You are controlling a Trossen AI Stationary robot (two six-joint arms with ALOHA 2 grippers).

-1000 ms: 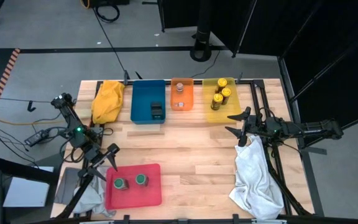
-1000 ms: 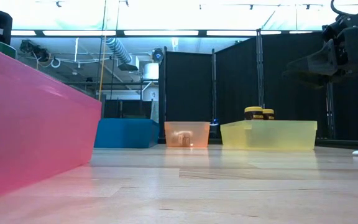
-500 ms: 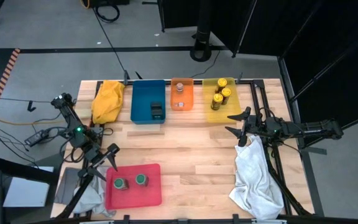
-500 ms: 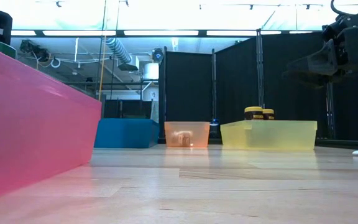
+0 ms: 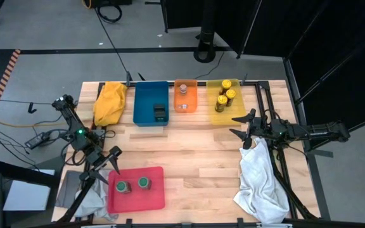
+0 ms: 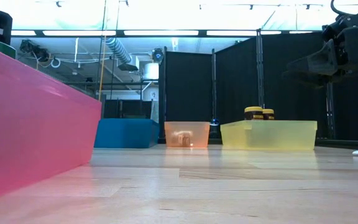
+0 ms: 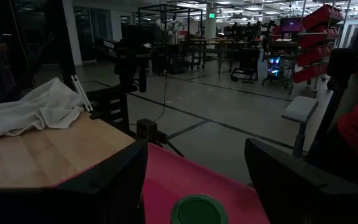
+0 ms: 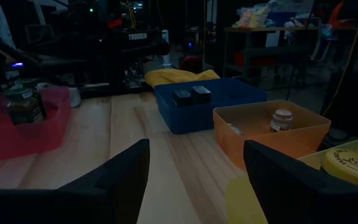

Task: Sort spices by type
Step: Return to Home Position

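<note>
Both spread apart, left tool point(image 5: 111, 161) and right tool point(image 5: 235, 125) hover over wooden table point(image 5: 195, 152), black curtains point(image 6: 188, 87) behind.

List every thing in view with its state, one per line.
green-lidded jars: upright in the pink tray
black boxes: lying in the blue tray
grey-topped jar: in the orange tray
yellow-lidded jars: upright in the yellow tray
left gripper: open, empty
right gripper: open, empty

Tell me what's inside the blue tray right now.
Two black boxes lie side by side in the blue tray, at its end nearer the table's middle; the rest of its floor shows bare. Whether anything lies beneath the boxes is hidden.
</note>
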